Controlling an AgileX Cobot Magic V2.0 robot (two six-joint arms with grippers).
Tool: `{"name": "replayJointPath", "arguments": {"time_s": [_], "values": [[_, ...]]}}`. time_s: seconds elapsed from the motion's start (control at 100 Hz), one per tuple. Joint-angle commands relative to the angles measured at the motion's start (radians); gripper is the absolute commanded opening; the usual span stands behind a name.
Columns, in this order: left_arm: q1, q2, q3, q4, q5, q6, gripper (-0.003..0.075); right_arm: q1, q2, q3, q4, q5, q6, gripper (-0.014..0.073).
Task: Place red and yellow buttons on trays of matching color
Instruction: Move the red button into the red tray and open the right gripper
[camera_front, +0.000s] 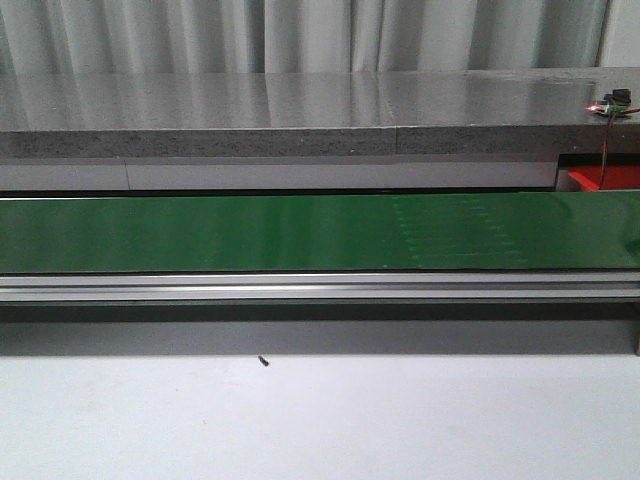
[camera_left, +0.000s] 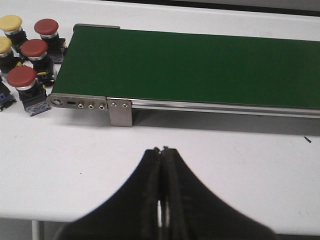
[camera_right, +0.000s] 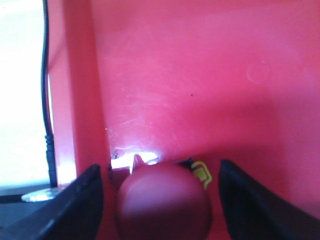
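In the right wrist view the red tray (camera_right: 210, 75) fills the picture. A red button (camera_right: 162, 202) rests on the tray floor near its raised wall. My right gripper (camera_right: 160, 169) is open around the button, with a gap on each side of its cap. In the left wrist view, three red buttons (camera_left: 34, 48) and two yellow buttons (camera_left: 10, 22) stand in a cluster on the white table beside the belt's end. My left gripper (camera_left: 161, 150) is shut and empty, over the table in front of the belt. No yellow tray is in view. A corner of the red tray (camera_front: 598, 178) shows at far right.
The long green belt (camera_front: 300, 232) on its aluminium frame crosses the front view, its end (camera_left: 80, 102) close to the buttons. A grey counter (camera_front: 300, 110) runs behind it. A black cable (camera_right: 46, 100) hangs just outside the tray wall.
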Motion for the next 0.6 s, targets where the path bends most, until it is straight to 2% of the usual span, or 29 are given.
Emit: {"name": "replayJointPath", "arguments": {"time_s": [0.0,0.28,0.35,0.47,0.49,0.54,0.59], "values": [[-0.009,0.011,-0.022,-0.013,-0.063,0.0,-0.002,-0.004,-0.066,-0.033,0.013,-0.037,0.0,0.0514],[-0.009,0.011,-0.022,-0.013,-0.063,0.0,-0.002,0.003,-0.168,-0.01,0.012,-0.039,-0.026,0.0329],[-0.009,0.011,-0.022,-0.013,-0.063,0.0,-0.002,0.011,-0.207,0.016,0.011,-0.046,-0.037,0.0233],[-0.009,0.011,-0.022,-0.013,-0.063,0.0,-0.002,0.035,-0.278,0.082,0.01,-0.072,-0.061,0.0006],[-0.009,0.011,-0.022,-0.013,-0.063,0.0,-0.002,0.041,-0.294,0.098,0.01,-0.079,-0.063,-0.0057],[-0.009,0.011,-0.022,-0.013,-0.063,0.0,-0.002,0.053,-0.32,0.122,0.01,-0.089,-0.063,-0.0125],[-0.009,0.011,-0.022,-0.013,-0.063,0.0,-0.002,0.068,-0.352,0.148,0.011,-0.096,-0.063,-0.0113]]}}
